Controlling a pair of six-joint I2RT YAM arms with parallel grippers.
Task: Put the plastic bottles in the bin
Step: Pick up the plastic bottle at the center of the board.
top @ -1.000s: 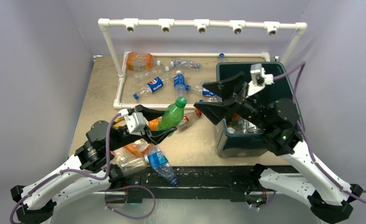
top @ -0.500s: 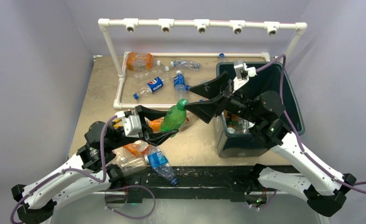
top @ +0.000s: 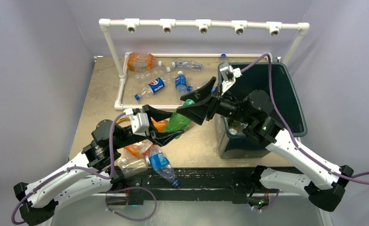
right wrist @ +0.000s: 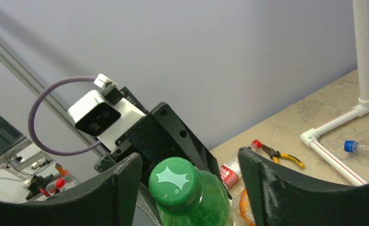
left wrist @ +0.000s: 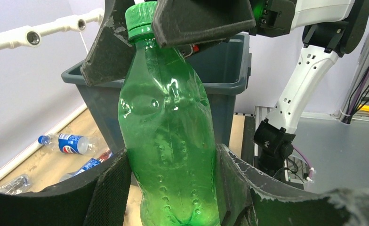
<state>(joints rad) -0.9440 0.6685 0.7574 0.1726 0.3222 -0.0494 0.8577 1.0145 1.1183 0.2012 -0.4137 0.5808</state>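
A green plastic bottle [top: 177, 121] with a green cap is held up above the table, my left gripper [top: 172, 125] shut on its lower body [left wrist: 168, 132]. My right gripper [top: 186, 104] reaches in from the bin side. Its jaws stand on either side of the cap [right wrist: 181, 181], open, with a gap on both sides. The dark green bin [top: 239, 146] stands at the right with several bottles [top: 241, 127] inside. More bottles lie at the back: an orange one [top: 140, 61], a Pepsi one [top: 154, 85] and a blue-labelled one [top: 181, 81]. Others [top: 161, 162] lie under my left arm.
A white PVC pipe frame [top: 120, 89] encloses the far bottles, with an overhead bar [top: 201, 23] of cameras behind. Yellow-handled pliers [right wrist: 281, 155] and a red-labelled bottle [right wrist: 229, 172] lie on the table. The bin's near wall [left wrist: 229, 70] rises just behind the green bottle.
My right gripper has swung left from over the bin to the green bottle's cap, and its jaws have narrowed. The left gripper has kept hold, the bottle tilting slightly toward the right arm.
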